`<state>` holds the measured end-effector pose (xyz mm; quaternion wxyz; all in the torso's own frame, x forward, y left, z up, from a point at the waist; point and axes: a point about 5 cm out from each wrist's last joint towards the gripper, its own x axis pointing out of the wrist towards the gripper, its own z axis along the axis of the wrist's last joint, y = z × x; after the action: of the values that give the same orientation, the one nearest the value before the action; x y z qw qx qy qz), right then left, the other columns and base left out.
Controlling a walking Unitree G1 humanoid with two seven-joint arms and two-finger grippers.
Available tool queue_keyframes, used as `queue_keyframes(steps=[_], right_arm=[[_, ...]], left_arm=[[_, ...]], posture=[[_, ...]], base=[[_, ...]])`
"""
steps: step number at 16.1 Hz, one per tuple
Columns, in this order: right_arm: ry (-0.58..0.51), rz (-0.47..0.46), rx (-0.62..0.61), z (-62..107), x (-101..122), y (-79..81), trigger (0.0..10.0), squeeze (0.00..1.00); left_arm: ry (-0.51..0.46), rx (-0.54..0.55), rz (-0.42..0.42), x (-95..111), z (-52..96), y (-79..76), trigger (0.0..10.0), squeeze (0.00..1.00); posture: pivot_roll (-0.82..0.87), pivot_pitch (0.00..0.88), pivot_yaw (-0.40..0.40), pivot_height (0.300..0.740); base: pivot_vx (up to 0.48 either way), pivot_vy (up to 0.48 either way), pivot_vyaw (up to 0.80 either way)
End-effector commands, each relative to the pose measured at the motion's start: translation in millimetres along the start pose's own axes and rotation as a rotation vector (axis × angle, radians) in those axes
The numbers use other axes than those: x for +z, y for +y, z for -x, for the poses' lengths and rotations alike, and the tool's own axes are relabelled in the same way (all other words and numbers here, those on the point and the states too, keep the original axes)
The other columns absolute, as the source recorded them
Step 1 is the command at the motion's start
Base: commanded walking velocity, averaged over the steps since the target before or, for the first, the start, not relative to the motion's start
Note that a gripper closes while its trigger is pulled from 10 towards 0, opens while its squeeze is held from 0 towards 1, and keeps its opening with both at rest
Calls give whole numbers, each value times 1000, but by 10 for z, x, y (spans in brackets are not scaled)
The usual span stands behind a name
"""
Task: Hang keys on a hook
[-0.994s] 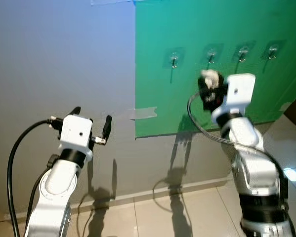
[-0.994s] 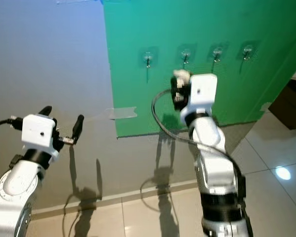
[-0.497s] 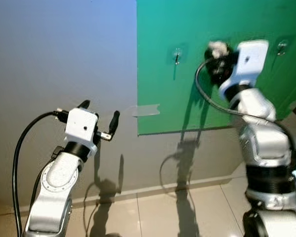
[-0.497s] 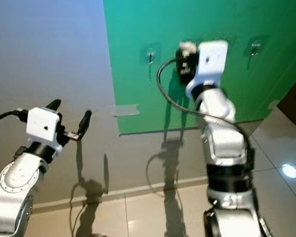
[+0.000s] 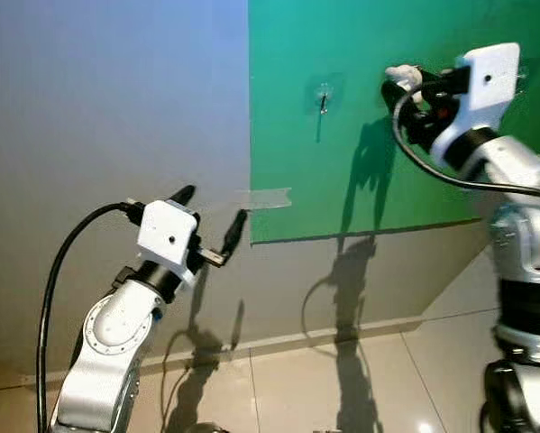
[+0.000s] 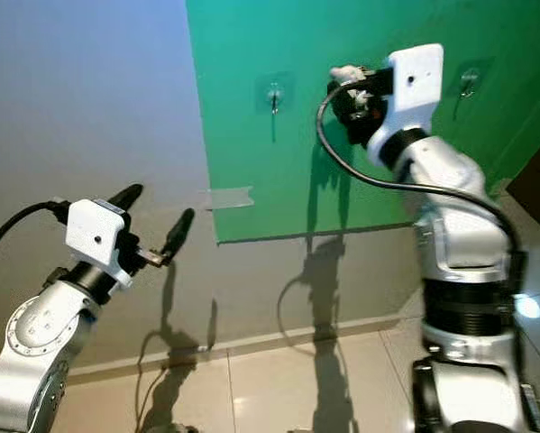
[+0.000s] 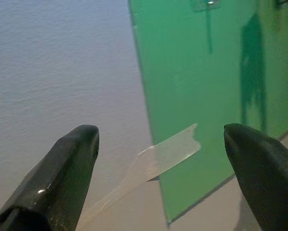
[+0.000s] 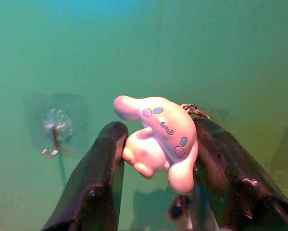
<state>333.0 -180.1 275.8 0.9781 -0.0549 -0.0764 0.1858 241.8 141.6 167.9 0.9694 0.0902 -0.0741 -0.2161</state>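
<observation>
Right gripper [image 8: 156,159]: raised high against the green board [image 5: 387,162], its two black fingers closed on a pale pink cartoon-dog key charm [image 8: 160,137]. A metal ring [image 8: 194,109] shows at the charm's upper edge; something dark hangs below the charm between the fingers, too blurred to identify as keys. Compared with a second ago, this gripper is higher and further toward the robot's right; it was then below the row of hooks and is now level with them.

Key charm: held clear of the board, not on any hook. In the right wrist view a clear stick-on hook [image 8: 56,126] sits off to one side of it, well apart.

Hooks: one clear hook [image 5: 324,97] on the board to the robot's left of the raised gripper; another [image 6: 469,81] partly visible beyond the right wrist housing. Four hooks showed a second ago; the head camera has shifted since, and the arm now covers part of the row.

Left gripper [image 5: 211,221]: held low in front of the grey wall [image 5: 107,135], fingers spread wide, holding nothing. It sits a little higher and closer to the board edge in the picture than a second ago, though the camera shift accounts for part of that.

Tape strip [image 7: 153,161]: clear, bridging the board's lower left edge and the wall, seen between the left fingers.

Floor [image 5: 342,388]: pale glossy tiles.
</observation>
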Motion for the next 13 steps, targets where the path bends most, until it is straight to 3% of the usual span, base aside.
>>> queue_keyframes(steps=[1, 3, 6, 13], right_arm=[[-39, 5, 72, 51, 146, -25, 10000, 0], [-42, -6, 110, 94, 180, -103, 10000, 0], [-42, -102, 184, 162, 237, -316, 10000, 0], [-63, -197, 286, 100, 312, -449, 10000, 0]], left_arm=[[-11, -47, 11, 46, 4, -52, 10000, 0], [-12, -65, 8, 54, -2, -64, 10000, 0], [-18, -90, 14, 68, -8, -78, 10000, 0], [-25, -121, 14, 92, -5, -98, 10000, 0]], posture=[[27, 69, -10, 740], [24, 69, -5, 740], [20, 61, 2, 740], [22, 51, 6, 740]], base=[[0, 0, 0], [0, 0, 0], [0, 0, 0], [0, 0, 0]])
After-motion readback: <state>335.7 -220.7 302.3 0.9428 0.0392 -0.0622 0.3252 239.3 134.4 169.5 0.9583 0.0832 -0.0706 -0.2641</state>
